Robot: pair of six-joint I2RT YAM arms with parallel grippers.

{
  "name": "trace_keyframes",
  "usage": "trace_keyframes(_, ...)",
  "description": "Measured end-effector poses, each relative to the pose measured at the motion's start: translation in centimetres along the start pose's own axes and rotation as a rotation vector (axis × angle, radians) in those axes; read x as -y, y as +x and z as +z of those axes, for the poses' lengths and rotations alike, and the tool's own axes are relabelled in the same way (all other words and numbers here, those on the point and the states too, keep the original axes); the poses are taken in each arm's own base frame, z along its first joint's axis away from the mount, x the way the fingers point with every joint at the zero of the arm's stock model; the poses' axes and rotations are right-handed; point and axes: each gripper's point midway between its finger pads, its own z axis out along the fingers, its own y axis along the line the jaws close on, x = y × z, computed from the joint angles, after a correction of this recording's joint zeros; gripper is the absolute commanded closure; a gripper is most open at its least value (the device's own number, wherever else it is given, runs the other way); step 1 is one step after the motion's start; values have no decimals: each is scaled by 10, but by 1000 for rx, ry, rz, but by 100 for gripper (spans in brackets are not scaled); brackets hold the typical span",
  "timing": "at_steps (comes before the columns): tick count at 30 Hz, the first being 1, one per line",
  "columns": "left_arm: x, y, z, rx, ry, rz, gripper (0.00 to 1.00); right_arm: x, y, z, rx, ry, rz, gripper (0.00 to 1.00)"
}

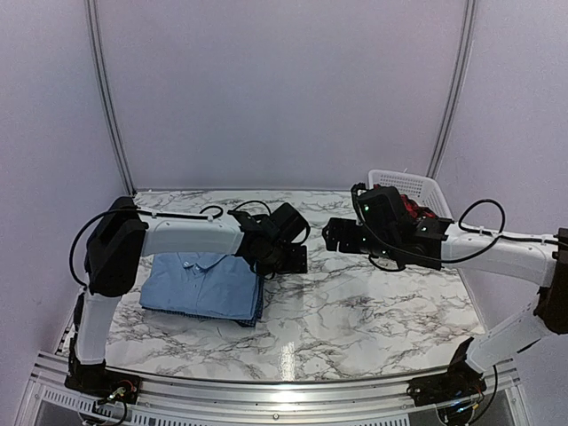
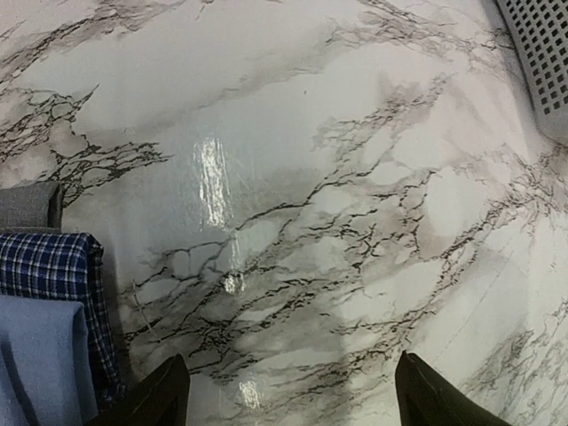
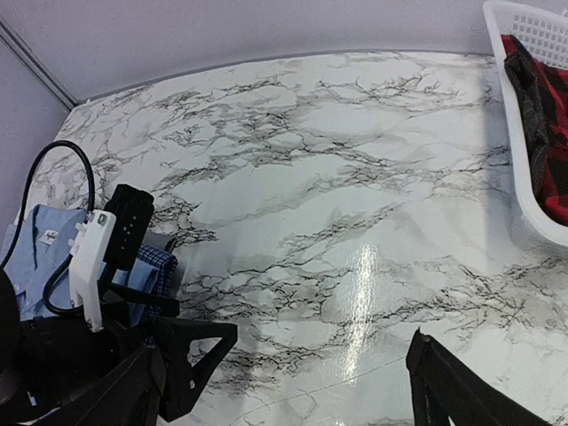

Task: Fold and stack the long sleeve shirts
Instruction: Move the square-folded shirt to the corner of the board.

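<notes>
clerk: marble-patterned table [image 1: 355, 311], pale walls around. first item?

checker: light blue shirt [image 1: 204, 284], folded, collar showing, lying on top of the dark blue check shirt [image 2: 53, 266]. one stack, left side of the table.

clerk: left gripper [image 2: 288, 386]?

checker: jaws spread wide, nothing between them, bare marble below. the stack sits just beside one finger, outside the gap. not touching, as far as i can tell.

clerk: right gripper [image 3: 284, 390]?

checker: jaws spread too, empty, over mid-table. the stack is well apart from it, beyond the left arm. white basket [image 3: 524, 186] on its right, red and black cloth [image 3: 541, 106] inside.

clerk: step in hand?

checker: my judgement: getting clear of the stack, then going to the basket for the next piece. advice: raise the left jaws before any sideways move, so the near finger does not catch the check shirt's folded edge and drag the pile. keep both jaws wide. send the right arm to the basket, as it is nearer.
</notes>
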Motion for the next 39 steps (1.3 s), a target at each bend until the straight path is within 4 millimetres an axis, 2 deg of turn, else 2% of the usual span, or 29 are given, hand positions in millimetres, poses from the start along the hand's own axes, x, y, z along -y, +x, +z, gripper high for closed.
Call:
trace_keyframes(6, -19, 4, 24, -3, -68, -38, 17, 2, -2, -4, 5, 5, -8, 7)
trace_keyframes(13, -51, -1, 30, 30, -125, -98, 15, 5, 4, -3, -9, 14, -17, 6)
trace_keyframes(20, -107, -7, 16, 57, -191, -182, 15, 5, 6, -2, -13, 11, -17, 3)
trace_keyframes(24, -142, -4, 3, 62, -226, -226, 15, 4, 7, -2, -19, 5, -16, 2)
trace_keyframes(29, -174, 13, -17, 51, -258, -246, 15, 4, 10, 1, -29, 3, -17, 1)
trace_keyframes(34, -197, 36, -38, 34, -271, -249, 15, 4, 15, 6, -44, 7, -21, 1)
trace_keyframes(35, -205, 46, -40, 18, -282, -245, 15, 4, 17, 8, -49, 8, -23, 1)
trace_keyframes(39, -222, 53, -58, 22, -276, -264, 15, 4, 22, 12, -66, 11, -27, 1)
